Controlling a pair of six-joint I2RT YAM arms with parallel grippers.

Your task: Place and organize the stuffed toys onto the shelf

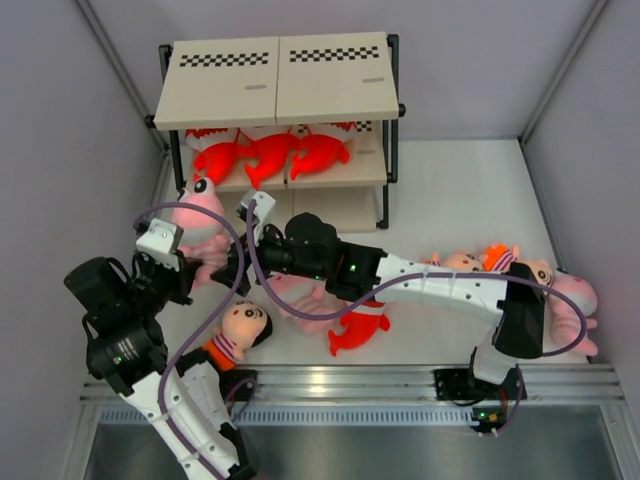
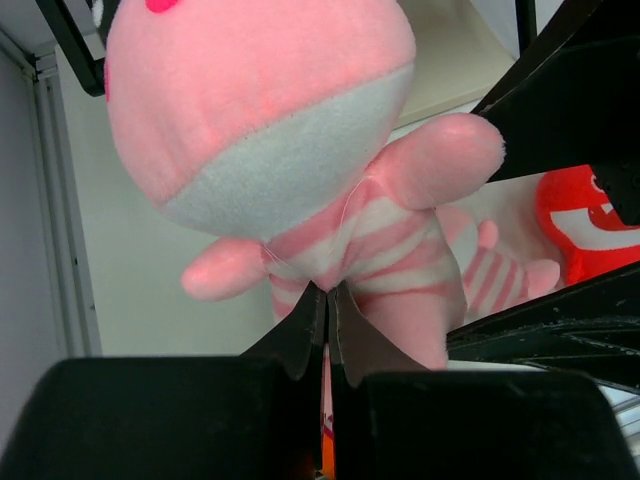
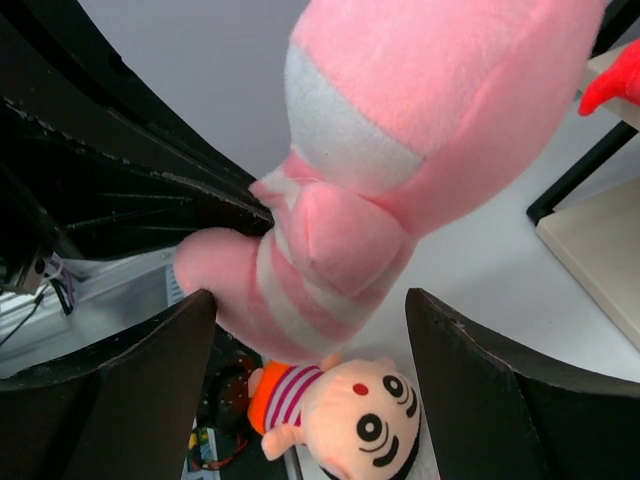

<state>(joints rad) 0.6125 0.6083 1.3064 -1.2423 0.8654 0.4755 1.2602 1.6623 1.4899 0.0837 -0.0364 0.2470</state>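
Observation:
My left gripper [image 1: 196, 268] is shut on a pink striped frog [image 1: 202, 215] and holds it up off the table, in front of the shelf's left end. In the left wrist view the jaws [image 2: 330, 292] pinch the frog [image 2: 270, 120] at the bottom of its striped body. My right gripper [image 1: 228, 268] is open, one finger on each side of the frog's lower body [image 3: 330, 240], with gaps showing in the right wrist view [image 3: 310, 335]. Three red-orange sharks [image 1: 270, 155] lie on the shelf's middle board.
A boy doll [image 1: 240, 328] lies on the table below the held frog, also in the right wrist view [image 3: 350, 425]. Another pink frog [image 1: 305, 298] and a shark [image 1: 358, 328] lie under the right arm. More toys [image 1: 530, 275] are heaped at the right.

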